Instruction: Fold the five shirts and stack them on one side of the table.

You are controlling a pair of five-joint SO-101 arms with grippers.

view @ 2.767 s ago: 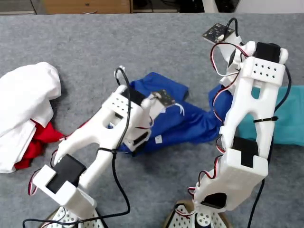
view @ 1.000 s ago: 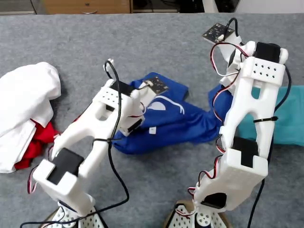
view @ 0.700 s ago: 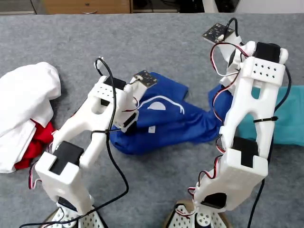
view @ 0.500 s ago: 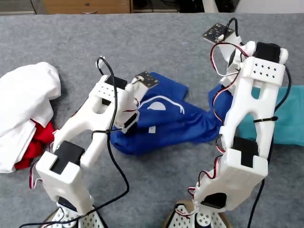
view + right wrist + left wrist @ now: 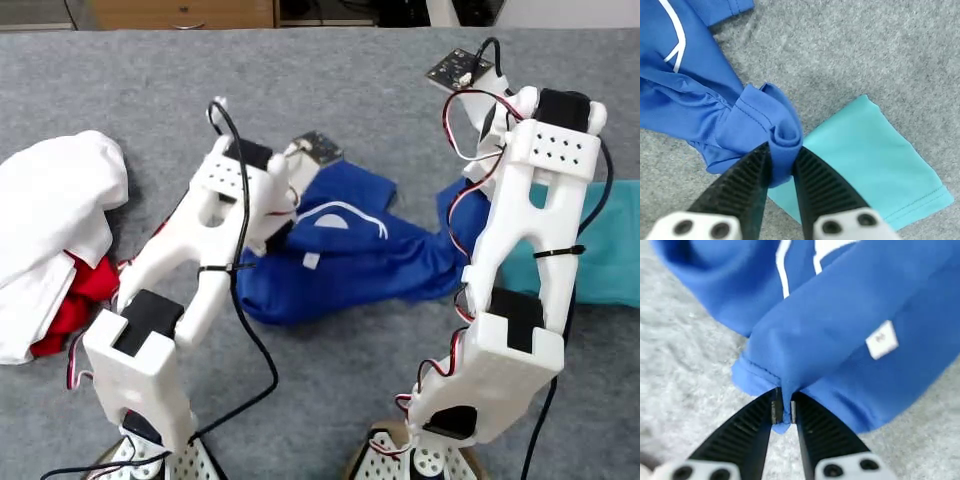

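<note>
Grey, felt-like cloth is spread over the table point(image 5: 330, 90), and a strip of wooden furniture point(image 5: 180, 12) is seen along the top edge of the high view. At the centre of that frame a crumpled blue fabric shirt with thin white line markings point(image 5: 365, 255) is stretched between the two white arms. Its left-hand edge is gripped by the left gripper point(image 5: 783, 412): the black jaws are closed almost fully, with only a thin fold of hem pinched between the tips. A small white label point(image 5: 882, 339) is seen sewn on the blue shirt near that fold. The right gripper point(image 5: 781, 159) is closed on a thicker, rolled bunch of the same blue shirt, with its jaws fully shut on the cloth. That bunch is held at the centre right of the high view, behind the right arm point(image 5: 525, 240). A flat teal fabric shirt point(image 5: 612, 262) is laid at the right edge of the frame, partly overlapped by the blue shirt's end. At the left edge a bulky white fabric shirt point(image 5: 55, 215) is heaped, and a red fabric garment point(image 5: 80, 285) is tucked beneath it, beside the left arm point(image 5: 180, 270).
</note>
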